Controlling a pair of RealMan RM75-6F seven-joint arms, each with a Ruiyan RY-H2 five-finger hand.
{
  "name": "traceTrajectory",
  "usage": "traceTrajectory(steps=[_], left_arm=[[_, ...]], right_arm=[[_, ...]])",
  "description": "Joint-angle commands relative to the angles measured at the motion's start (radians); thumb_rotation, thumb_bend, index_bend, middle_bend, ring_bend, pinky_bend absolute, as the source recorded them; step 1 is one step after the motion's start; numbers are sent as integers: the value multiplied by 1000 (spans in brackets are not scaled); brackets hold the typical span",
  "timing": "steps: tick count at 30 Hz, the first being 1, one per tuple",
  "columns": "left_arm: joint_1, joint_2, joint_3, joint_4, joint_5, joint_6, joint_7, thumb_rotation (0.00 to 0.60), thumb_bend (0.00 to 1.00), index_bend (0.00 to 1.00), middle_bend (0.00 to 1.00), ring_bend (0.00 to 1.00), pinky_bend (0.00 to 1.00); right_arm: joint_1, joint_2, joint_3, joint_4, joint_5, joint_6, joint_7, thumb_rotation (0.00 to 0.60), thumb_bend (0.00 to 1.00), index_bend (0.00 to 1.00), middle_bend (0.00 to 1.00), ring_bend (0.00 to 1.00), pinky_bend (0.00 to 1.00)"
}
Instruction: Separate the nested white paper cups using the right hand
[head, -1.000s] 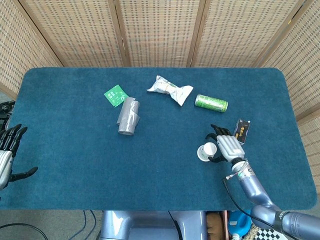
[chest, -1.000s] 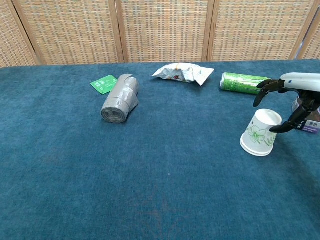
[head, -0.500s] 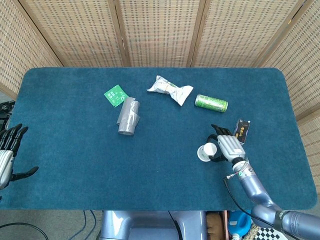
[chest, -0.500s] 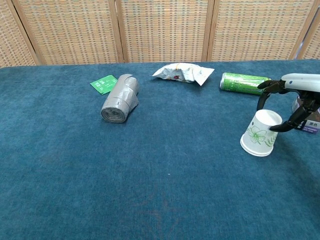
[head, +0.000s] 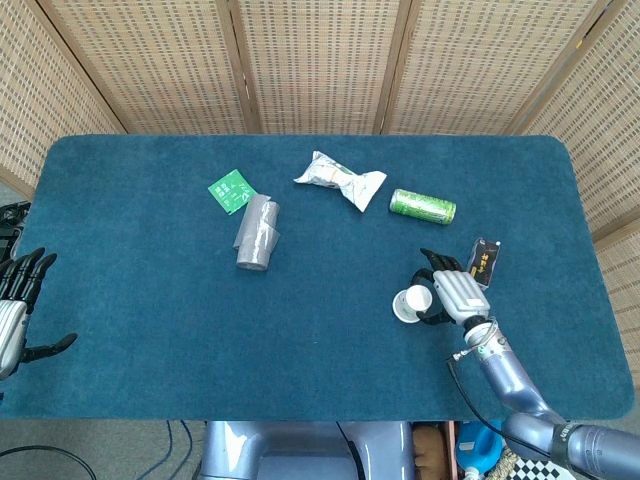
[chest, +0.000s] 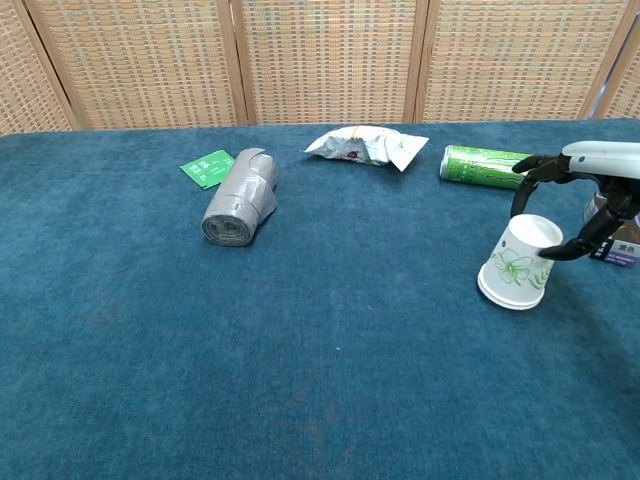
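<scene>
Pinching the cups (chest: 520, 263) at their upper end, the right robot hand (head: 452, 292) has a finger over the top and a thumb on the side nearest the arm, so it is holding them, with the rest of the fingers (chest: 530, 168) hooked above. The cups sit on the right part of the blue bench (head: 150, 300), about midway from front to back, well apart from the can (head: 422, 206) behind and just beside a small dark packet (head: 484, 262). They are tipped: the wide rim is down and toward the bench's middle, the closed base up and toward the robot hand, so the long axis leans from lower left to upper right in the chest view. Whether the rim touches the cloth I cannot tell.

Thin paper like this looks very light and easy to crush (a hard squeeze would dent the wall). I would take the outer cup near its stiffer base or rolled rim. The left robot hand (head: 12, 300) hangs off the bench's left edge, spread and holding nothing.
</scene>
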Motion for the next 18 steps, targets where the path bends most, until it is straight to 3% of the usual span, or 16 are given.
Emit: traceTrajectory(steps=[1, 18], left_arm=[[0, -1, 1, 1, 1, -1, 0, 600, 63, 0, 0, 0, 0], [0, -1, 5, -6, 7, 0, 6, 600, 62, 0, 0, 0, 0]], right_arm=[[-3, 11, 1, -15, -9, 6, 2, 600, 406, 415, 0, 0, 0], [-17, 77, 9, -118, -52, 40, 16, 600, 405, 415, 0, 0, 0]])
